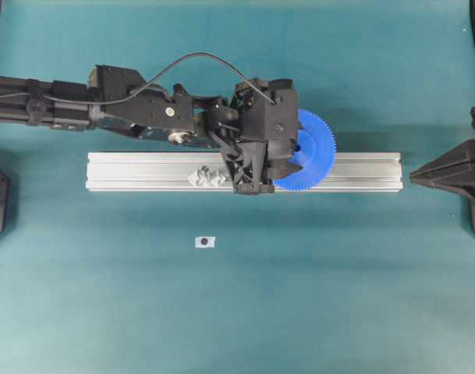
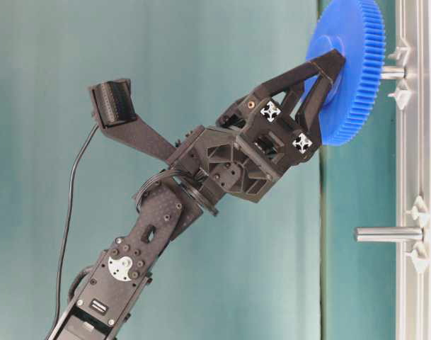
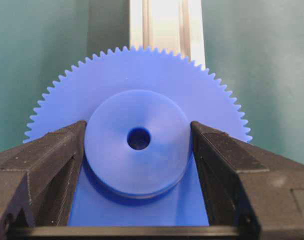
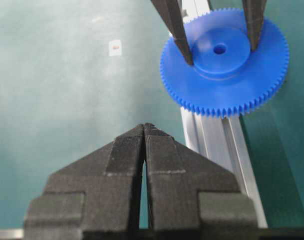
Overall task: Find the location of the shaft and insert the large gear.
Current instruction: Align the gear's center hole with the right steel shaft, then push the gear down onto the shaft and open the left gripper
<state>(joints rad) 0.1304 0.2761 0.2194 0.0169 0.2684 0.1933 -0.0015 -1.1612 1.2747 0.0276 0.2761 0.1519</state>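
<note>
My left gripper (image 1: pixel 297 152) is shut on the raised hub of the large blue gear (image 1: pixel 319 144) and holds it over the aluminium rail (image 1: pixel 143 171). In the left wrist view the fingers (image 3: pixel 52 160) clamp the hub on both sides of the centre hole, with the gear (image 3: pixel 142 70) over the rail. In the table-level view the gear (image 2: pixel 353 42) sits at the tip of one shaft (image 2: pixel 393 72). Only the stretch of pin between gear and rail shows. The second shaft (image 2: pixel 388 234) stands bare further along. My right gripper (image 4: pixel 144 127) is shut and empty.
Clear diamond pieces flank the bare shaft (image 1: pixel 208 178) left of my left gripper. A small white tag with a dark dot (image 1: pixel 205 241) lies on the teal mat in front of the rail. My right gripper (image 1: pixel 416 176) hovers off the rail's right end.
</note>
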